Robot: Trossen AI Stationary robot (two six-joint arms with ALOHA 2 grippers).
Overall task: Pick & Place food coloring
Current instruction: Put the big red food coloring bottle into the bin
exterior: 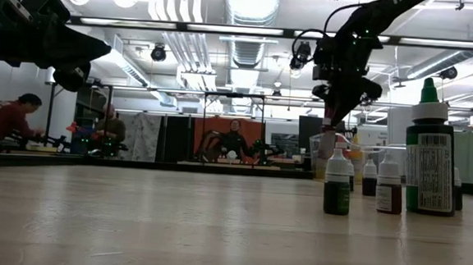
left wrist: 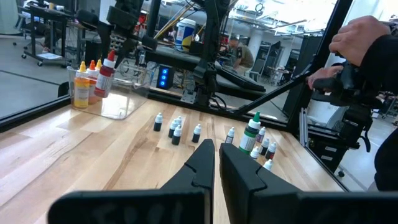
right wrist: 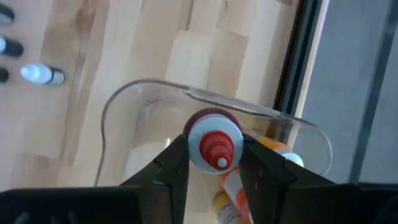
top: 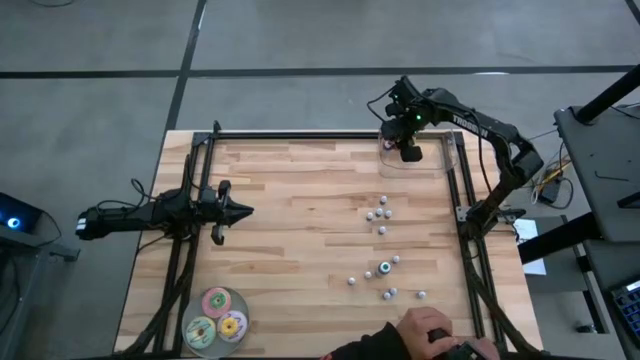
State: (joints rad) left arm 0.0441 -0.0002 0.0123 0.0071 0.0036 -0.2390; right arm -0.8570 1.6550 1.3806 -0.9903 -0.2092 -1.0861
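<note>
- Right gripper (right wrist: 214,163), pointing straight down, pinches a red-capped food coloring bottle (right wrist: 213,144) over the clear plastic container (right wrist: 134,134) at the table's 1 o'clock corner.
- Orange-capped bottles (left wrist: 83,87) already stand inside the container.
- Small pale-capped bottles (top: 379,212) dot the butcher-block table (top: 290,200) toward 4 o'clock.
- Left gripper (left wrist: 215,163), fingers pressed together, lies level at 9 o'clock.

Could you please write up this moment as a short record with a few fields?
right gripper: shut on red-capped bottle, held above the clear container at the table's far right
in container: orange-capped bottles
left gripper: shut, waiting over the table's left side
on table: small bottles standing loose on the right
near edge: person's hand
</note>
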